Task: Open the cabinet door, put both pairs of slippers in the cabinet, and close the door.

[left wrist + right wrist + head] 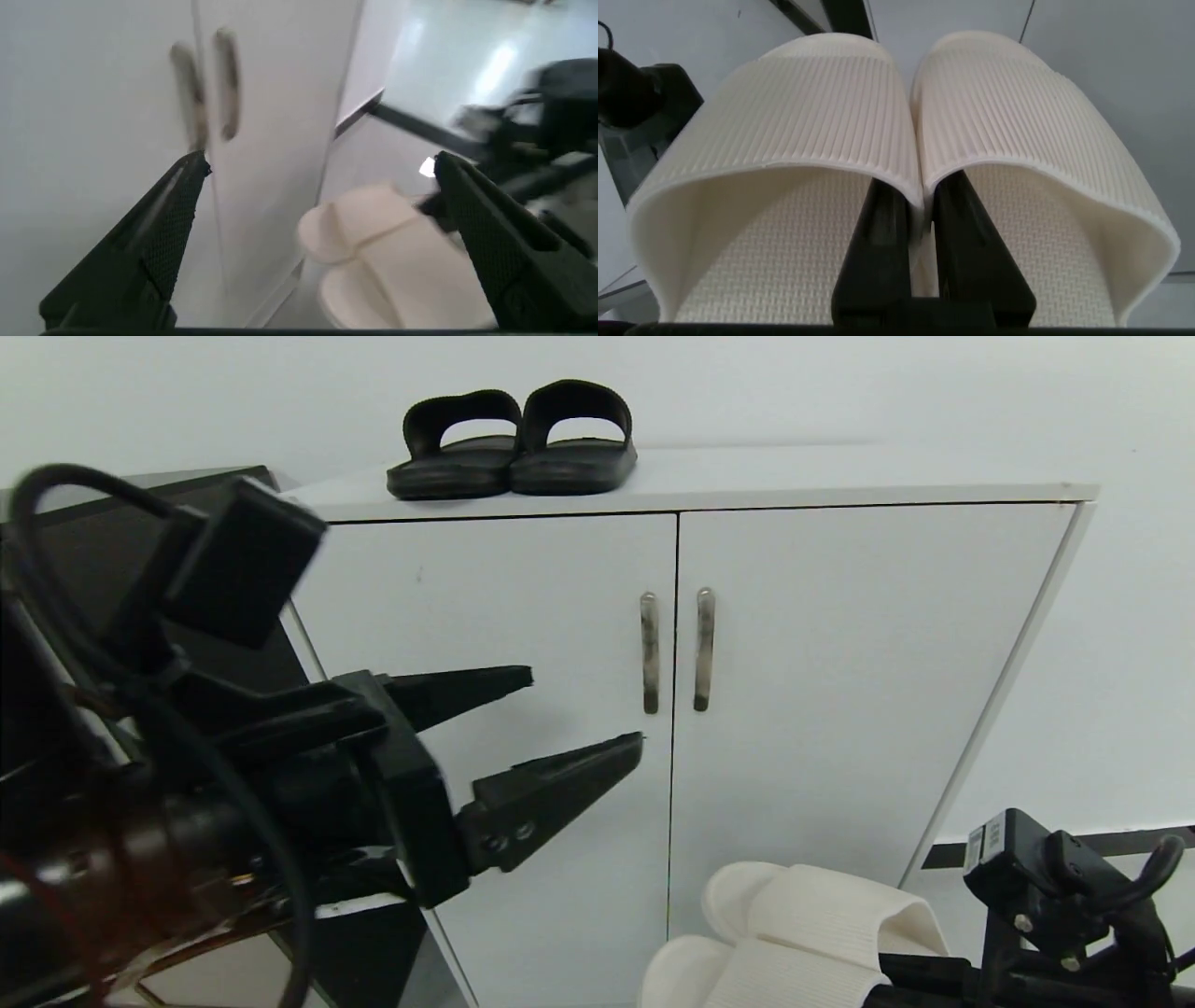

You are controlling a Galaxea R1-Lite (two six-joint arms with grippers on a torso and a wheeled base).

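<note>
Ahead of the left gripper (587,706), whose fingers stand wide apart with nothing between them, both doors of the cabinet (840,663) are closed. The left handle (650,653) and right handle (704,649) sit side by side just beyond its fingertips. Above it, the black slippers (518,443) rest paired on the cabinet top. Below and to its right, the right gripper (924,266) is clamped on the adjoining inner strap edges of the white slippers (812,933), held in front of the right door. Behind the left gripper, a dark panel (93,541), possibly a mirror, stands beside the cabinet.
</note>
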